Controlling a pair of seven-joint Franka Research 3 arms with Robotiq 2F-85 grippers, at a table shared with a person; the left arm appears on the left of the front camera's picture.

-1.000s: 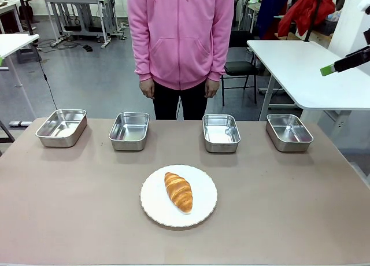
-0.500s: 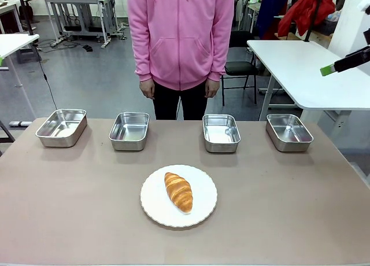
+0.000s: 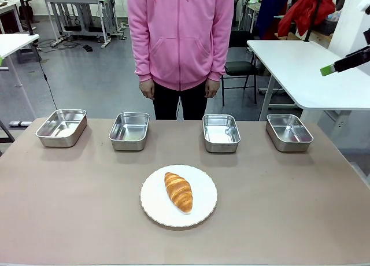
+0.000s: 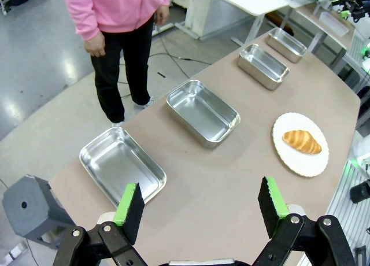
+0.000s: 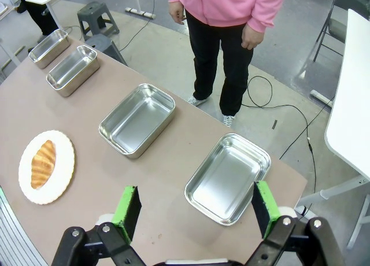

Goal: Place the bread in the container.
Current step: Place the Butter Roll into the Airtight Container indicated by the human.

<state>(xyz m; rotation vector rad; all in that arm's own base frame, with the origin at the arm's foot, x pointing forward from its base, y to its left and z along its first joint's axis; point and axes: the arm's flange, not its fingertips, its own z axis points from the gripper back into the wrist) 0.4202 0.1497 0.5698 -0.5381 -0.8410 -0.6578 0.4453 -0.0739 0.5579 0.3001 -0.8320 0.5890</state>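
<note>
1. Bread [image 3: 178, 192]: lies on the white plate [image 3: 203, 211] at the middle of the counter [image 3: 69, 208], toward its near edge, exposed for a grasp from above.
2. Container [image 3: 221, 147]: one of four identical steel trays [image 3: 128, 144] lined along the far edge, all bare inside; which one, hard to say.
3. Left hand [image 4: 200, 202], right hand [image 5: 195, 208]: spread wide, grip nothing, hover above the counter's ends.

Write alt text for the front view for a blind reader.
A croissant lies on a white plate at the near middle of a brown table, with four empty steel trays in a row behind it. A person in a pink hoodie stands at the far side, and the right gripper hangs at the upper right.
</note>
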